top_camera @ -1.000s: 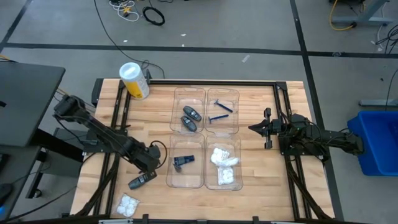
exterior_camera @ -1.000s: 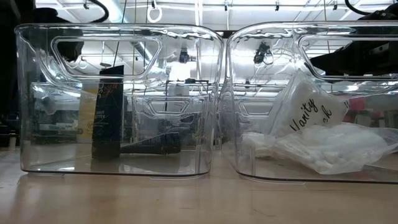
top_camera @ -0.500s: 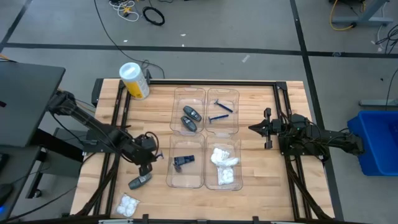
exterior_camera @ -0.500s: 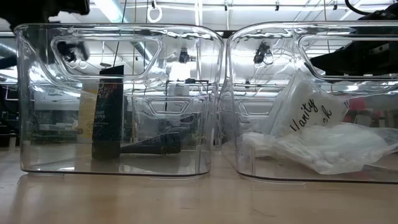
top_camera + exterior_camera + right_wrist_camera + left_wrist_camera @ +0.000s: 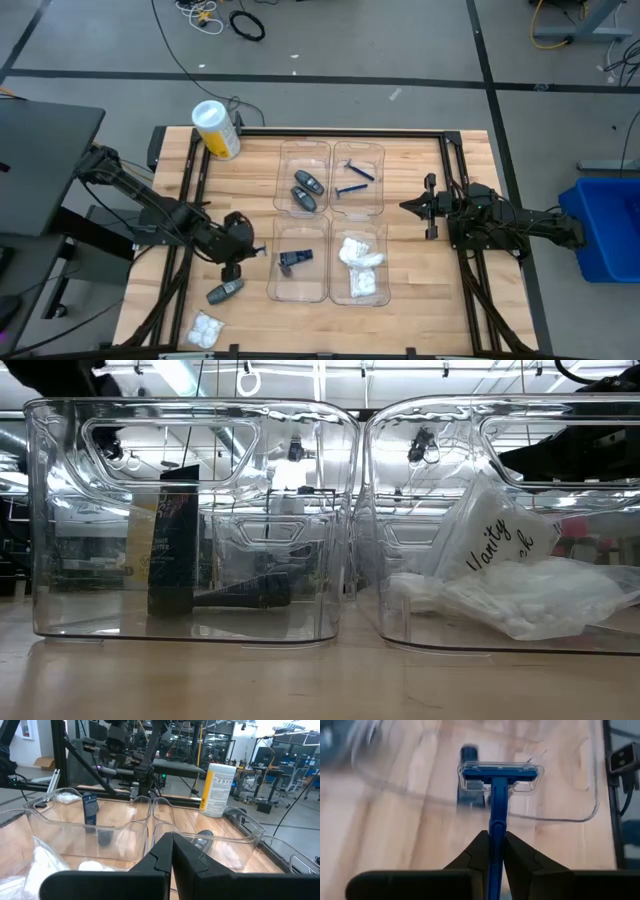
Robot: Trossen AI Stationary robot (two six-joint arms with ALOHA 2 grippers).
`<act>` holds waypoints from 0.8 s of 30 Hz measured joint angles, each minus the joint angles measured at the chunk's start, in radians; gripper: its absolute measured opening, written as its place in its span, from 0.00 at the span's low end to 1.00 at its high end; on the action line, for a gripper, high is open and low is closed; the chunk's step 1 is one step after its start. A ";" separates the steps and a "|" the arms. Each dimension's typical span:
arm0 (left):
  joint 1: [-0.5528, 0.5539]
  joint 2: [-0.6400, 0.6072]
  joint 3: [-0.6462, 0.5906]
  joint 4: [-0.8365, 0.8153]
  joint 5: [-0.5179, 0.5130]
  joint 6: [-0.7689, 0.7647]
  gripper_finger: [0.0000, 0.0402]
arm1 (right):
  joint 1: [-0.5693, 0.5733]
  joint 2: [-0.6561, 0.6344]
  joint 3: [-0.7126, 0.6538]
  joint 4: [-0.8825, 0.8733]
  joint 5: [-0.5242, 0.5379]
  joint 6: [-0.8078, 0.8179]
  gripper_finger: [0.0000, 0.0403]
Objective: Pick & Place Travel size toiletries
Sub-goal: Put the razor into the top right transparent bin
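trays [image 5: 330,165]: table centre | cylinder [image 5: 216,129]: far-left corner | tube [image 5: 225,292]: left of trays

Surface [image 5: 420,300]: light wood, plank grain, black frame rails.
Trays [image 5: 303,156]: clear, colourless; in low view they mirror white ceiling lights.
Razor [image 5: 497,795] in left claw [image 5: 493,849]: bright blue handle, clear head cover. Claw fingers black.
Second razor [image 5: 354,180]: blue.
Two tubes [image 5: 306,190] in a tray: dark grey. Loose tube [image 5: 224,292]: dark grey, lighter grey end.
Packets [image 5: 360,262]: white, crinkly; one shows black script lettering [image 5: 505,548]. Loose packet [image 5: 205,329]: white.
Cone piece [image 5: 294,258]: dark with a blue part; black in low view.
Cylinder [image 5: 216,129]: white with yellow, black print in right wrist view.
Right claw [image 5: 405,206]: black.
Floor [image 5: 400,50]: grey with black lines. Bin [image 5: 607,228]: blue.
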 joint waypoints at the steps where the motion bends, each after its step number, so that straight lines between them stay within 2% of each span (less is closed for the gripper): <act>1: 0.000 0.000 0.000 0.015 -0.007 0.053 0.11 | 0.000 0.000 0.000 0.000 0.000 0.000 0.03; 5: 0.008 0.000 0.000 0.071 -0.027 0.229 0.10 | 0.000 0.000 0.000 0.000 0.000 0.000 0.03; 8: 0.033 0.000 0.000 0.102 -0.016 0.300 0.11 | 0.000 0.000 0.000 0.000 0.000 0.000 0.03; 16: 0.133 0.000 0.000 0.115 0.062 0.399 0.10 | 0.000 0.000 0.000 0.000 0.000 0.000 0.03; 24: 0.300 0.001 0.000 0.189 0.148 0.499 0.11 | 0.000 0.000 0.000 0.000 0.000 0.000 0.03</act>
